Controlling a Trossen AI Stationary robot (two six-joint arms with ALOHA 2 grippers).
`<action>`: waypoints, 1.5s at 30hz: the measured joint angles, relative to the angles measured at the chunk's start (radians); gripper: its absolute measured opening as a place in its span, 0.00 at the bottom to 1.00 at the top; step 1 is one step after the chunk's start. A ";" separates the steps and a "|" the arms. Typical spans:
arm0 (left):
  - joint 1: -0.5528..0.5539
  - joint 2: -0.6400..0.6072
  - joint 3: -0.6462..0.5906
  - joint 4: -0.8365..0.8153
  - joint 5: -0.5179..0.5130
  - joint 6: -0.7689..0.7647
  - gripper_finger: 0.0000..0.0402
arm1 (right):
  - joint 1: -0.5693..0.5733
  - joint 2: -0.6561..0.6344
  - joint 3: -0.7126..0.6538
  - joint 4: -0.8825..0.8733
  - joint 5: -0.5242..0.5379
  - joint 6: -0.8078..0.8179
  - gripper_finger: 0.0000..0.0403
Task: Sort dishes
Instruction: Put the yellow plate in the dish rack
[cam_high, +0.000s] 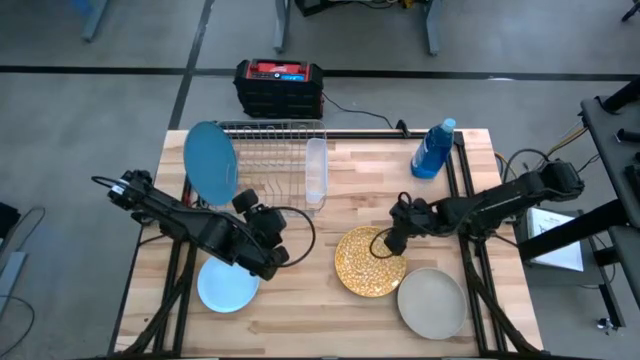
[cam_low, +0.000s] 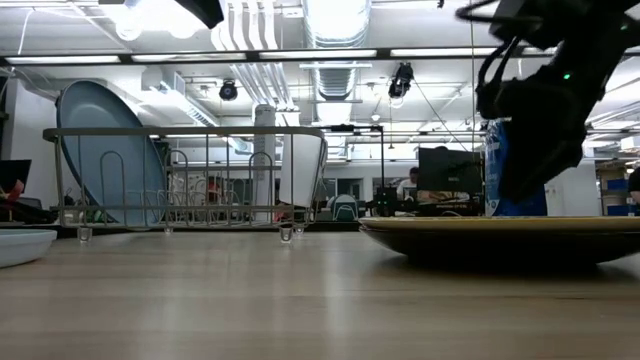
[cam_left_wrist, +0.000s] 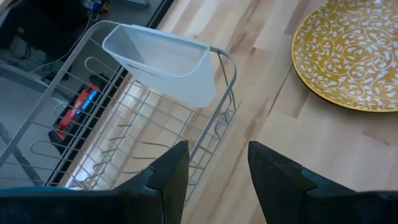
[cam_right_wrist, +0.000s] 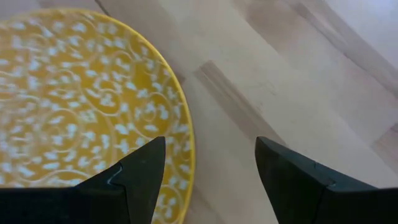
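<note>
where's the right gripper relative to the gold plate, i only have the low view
Observer: The right gripper hangs over the gold plate, at its rim, fingers open.
Operator: anything in the rack yet
Observer: The mid-blue plate stands on edge in the dish rack, with a clear cup at the other end.
Operator: and the left arm
Observer: The left gripper is open and empty, beside the pale blue plate.

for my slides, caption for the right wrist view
Open right tool straddling the rim of the gold patterned plate on the wooden table.
</note>
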 joint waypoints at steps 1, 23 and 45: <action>-0.002 0.000 0.000 -0.001 0.000 0.000 0.39 | -0.010 0.010 0.000 0.000 -0.014 -0.013 0.60; -0.067 0.000 -0.035 0.033 0.000 -0.032 0.39 | -0.042 0.146 0.002 0.125 -0.110 -0.146 0.55; -0.071 0.000 -0.067 0.079 -0.009 -0.054 0.39 | -0.057 0.209 0.008 0.278 -0.092 -0.285 0.15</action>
